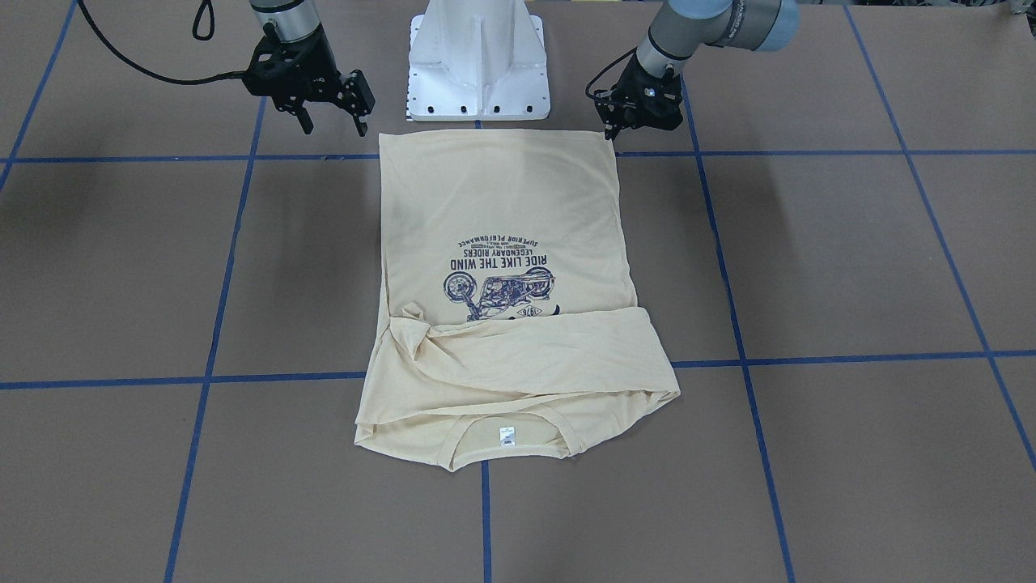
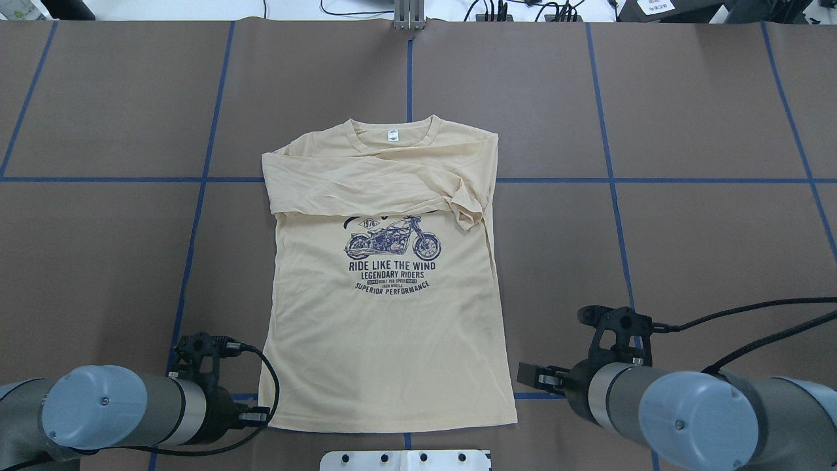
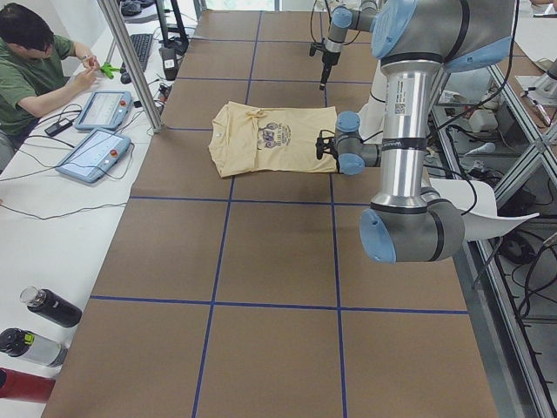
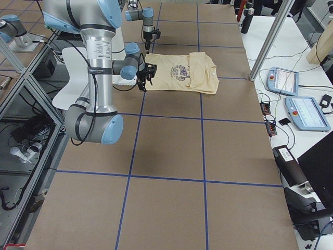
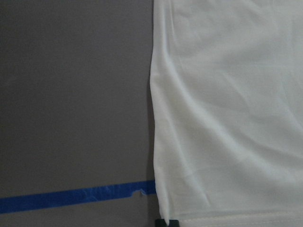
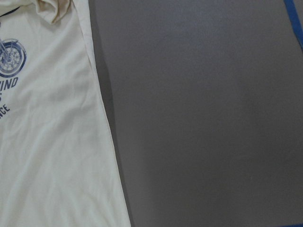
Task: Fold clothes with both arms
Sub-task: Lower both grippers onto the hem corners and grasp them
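Black-fingered, the left gripper [image 1: 613,125] sits low on the left of the white pedestal [image 1: 477,65], at a hem corner of the T-shirt [image 2: 392,327]; we cannot tell whether its jaws grip the cloth. Straight out from the pedestal, the cream-yellow T-shirt lies flat on the brown table [image 2: 686,229], print up, sleeves [image 2: 366,186] folded across the chest. On the pedestal's right, the right gripper [image 1: 334,125] hangs with jaws wide apart, empty.

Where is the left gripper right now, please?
In the front-facing view the left gripper is on the view's right, at a hem corner of the shirt, near the base.
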`<state>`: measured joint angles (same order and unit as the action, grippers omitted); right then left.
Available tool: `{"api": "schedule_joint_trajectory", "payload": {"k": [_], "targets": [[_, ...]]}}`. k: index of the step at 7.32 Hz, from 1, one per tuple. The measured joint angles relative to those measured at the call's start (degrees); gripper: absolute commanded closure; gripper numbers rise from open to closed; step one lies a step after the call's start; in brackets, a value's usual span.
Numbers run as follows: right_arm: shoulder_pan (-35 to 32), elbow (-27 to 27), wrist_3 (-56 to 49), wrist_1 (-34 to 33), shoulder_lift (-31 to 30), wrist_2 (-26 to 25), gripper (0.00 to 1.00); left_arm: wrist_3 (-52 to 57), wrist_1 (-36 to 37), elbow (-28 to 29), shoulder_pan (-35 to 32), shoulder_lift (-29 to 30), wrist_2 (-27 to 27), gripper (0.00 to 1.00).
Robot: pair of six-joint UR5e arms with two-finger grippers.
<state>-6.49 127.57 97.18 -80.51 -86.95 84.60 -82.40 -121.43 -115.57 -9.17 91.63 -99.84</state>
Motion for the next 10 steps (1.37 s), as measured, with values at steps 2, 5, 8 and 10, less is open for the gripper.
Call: {"api": "schedule_joint_trajectory", "payload": {"k": [2, 5, 8, 10], "targets": [[5.3, -3.3, 3.6, -1.8, 2.7, -6.1, 0.62, -0.2, 0.0, 0.0, 0.4, 0.6, 0.0, 1.0], [7.7, -5.2, 4.6, -2.3, 4.5, -8.6, 0.61, -0.3, -0.1, 0.0, 0.8, 0.8, 0.0, 1.0], [8.6, -6.8, 4.6, -1.9, 4.6, -8.7, 0.61, -0.4, -0.1, 0.0, 1.0, 0.8, 0.1, 1.0], [9.1, -7.2, 4.7, -1.9, 4.9, -8.8, 0.62, -0.4, -0.1, -0.1, 1.1, 0.8, 0.1, 1.0]]}}
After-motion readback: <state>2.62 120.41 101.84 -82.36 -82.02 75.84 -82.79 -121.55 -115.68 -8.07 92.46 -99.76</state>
